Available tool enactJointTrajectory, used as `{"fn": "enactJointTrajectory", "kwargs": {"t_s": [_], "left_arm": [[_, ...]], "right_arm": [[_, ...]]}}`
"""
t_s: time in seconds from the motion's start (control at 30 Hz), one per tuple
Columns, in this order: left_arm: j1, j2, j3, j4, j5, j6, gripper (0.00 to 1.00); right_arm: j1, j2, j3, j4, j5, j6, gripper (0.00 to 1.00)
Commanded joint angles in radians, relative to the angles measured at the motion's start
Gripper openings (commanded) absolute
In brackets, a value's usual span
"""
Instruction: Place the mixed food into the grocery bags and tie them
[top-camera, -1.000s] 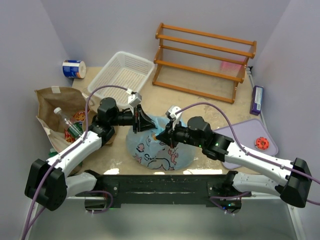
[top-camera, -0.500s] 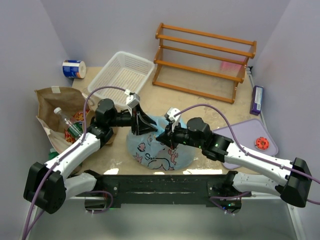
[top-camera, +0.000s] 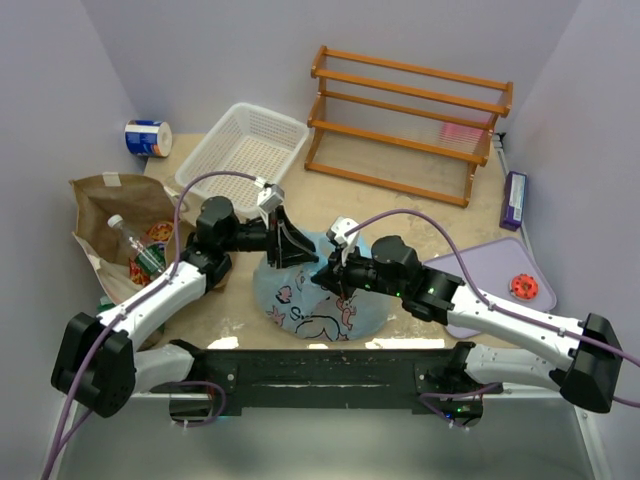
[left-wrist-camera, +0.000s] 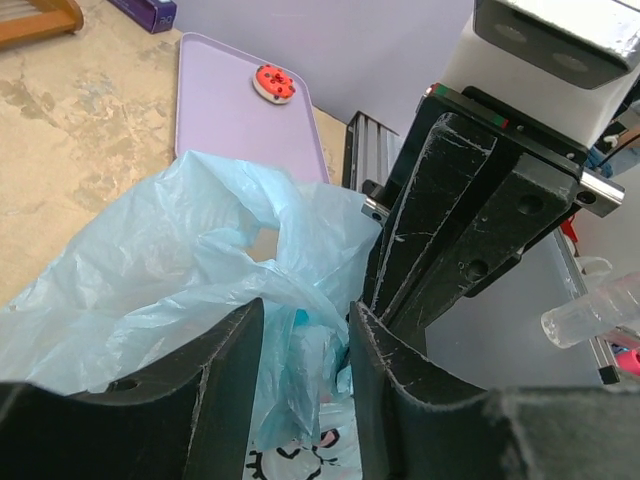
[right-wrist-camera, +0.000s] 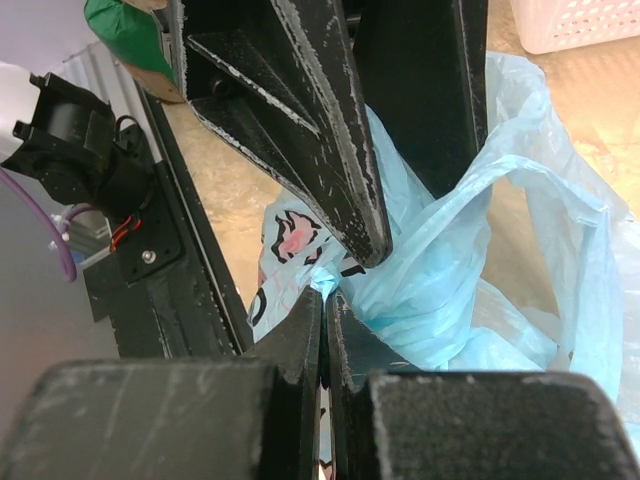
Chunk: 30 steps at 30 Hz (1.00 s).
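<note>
The light blue plastic bag (top-camera: 322, 305) with dark print lies at the near middle of the table. My right gripper (right-wrist-camera: 325, 293) is shut on a twisted strand of its plastic, pinched at the fingertips; it is at the bag's top in the top view (top-camera: 326, 275). My left gripper (left-wrist-camera: 305, 310) is open, with a bag handle strand (left-wrist-camera: 297, 345) hanging loose between its fingers, close against the right gripper (left-wrist-camera: 455, 225). The brown paper bag (top-camera: 110, 200) lies at the left, holding the clear bottle (top-camera: 135, 245) and a red packet (top-camera: 160, 233).
A white mesh basket (top-camera: 250, 145) and a wooden rack (top-camera: 410, 120) stand at the back. A blue-and-white can (top-camera: 148, 137) is at the back left. A lilac tray (top-camera: 500, 262) with a red round piece (top-camera: 524, 287) lies right, beside a purple box (top-camera: 515, 200).
My left gripper has edged right over the bag's top. My right gripper has stayed in place, still pinching the plastic. The two grippers are closer together.
</note>
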Motion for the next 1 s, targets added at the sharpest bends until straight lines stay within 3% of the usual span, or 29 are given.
{"fn": "enactJointTrajectory", "kwargs": {"t_s": [0.0, 0.27, 0.43, 0.57, 0.67, 0.7, 0.77, 0.97], "left_arm": [[-0.017, 0.019, 0.008, 0.066, -0.008, -0.04, 0.42], [-0.048, 0.046, 0.02, 0.063, -0.017, -0.046, 0.3], [-0.056, 0.046, 0.017, 0.084, -0.008, -0.053, 0.0], [-0.056, 0.002, -0.006, 0.115, -0.052, -0.046, 0.0], [-0.056, -0.058, -0.036, 0.129, -0.124, -0.027, 0.0], [-0.056, -0.076, -0.068, 0.159, -0.146, -0.025, 0.0], [-0.059, -0.13, -0.098, 0.175, -0.202, -0.013, 0.0], [-0.071, -0.205, -0.203, 0.267, -0.265, -0.028, 0.0]], "right_arm": [[0.009, 0.007, 0.005, 0.016, -0.01, -0.034, 0.0], [0.014, 0.02, 0.009, 0.008, -0.002, -0.048, 0.0], [0.014, 0.016, 0.009, -0.006, 0.013, -0.05, 0.0], [0.014, -0.01, 0.023, -0.056, 0.038, -0.022, 0.02], [0.014, -0.065, 0.041, -0.115, 0.05, 0.024, 0.4], [0.015, -0.1, 0.048, -0.13, 0.052, 0.059, 0.58], [0.014, -0.14, 0.077, -0.184, 0.082, 0.108, 0.73], [0.014, -0.239, 0.114, -0.19, 0.18, 0.509, 0.84]]}}
